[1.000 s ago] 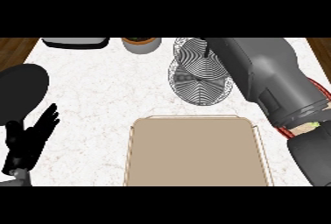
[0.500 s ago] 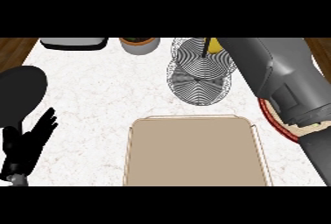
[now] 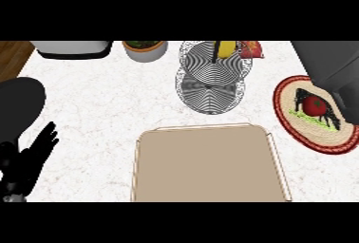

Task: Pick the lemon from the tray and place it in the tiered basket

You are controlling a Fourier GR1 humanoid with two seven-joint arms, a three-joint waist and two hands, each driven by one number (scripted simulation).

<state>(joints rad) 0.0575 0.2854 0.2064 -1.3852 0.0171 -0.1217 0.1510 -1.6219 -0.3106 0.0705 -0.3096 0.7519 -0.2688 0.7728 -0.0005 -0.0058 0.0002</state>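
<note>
The lemon [image 3: 226,48] lies in the upper tier of the black-and-white wire tiered basket [image 3: 210,88], at the back of the counter. The beige tray [image 3: 210,166] sits in front of the basket with nothing on it. My left hand [image 3: 29,159] rests open at the lower left, fingers up, well away from the tray and the basket. Only the grey forearm [image 3: 329,64] of my right arm shows, at the upper right edge. Its hand is out of view.
A red-rimmed woven plate [image 3: 291,92] holding a red fruit and greens lies right of the tray. A red item [image 3: 251,49] sits beside the basket's top. A potted plant [image 3: 144,49] and a grey appliance [image 3: 71,48] stand at the back. A dark round shape [image 3: 17,102] fills the left edge.
My right arm has swung off the basket toward the right edge, uncovering the lemon in the top tier and the red-rimmed plate. The left hand has stayed put.
</note>
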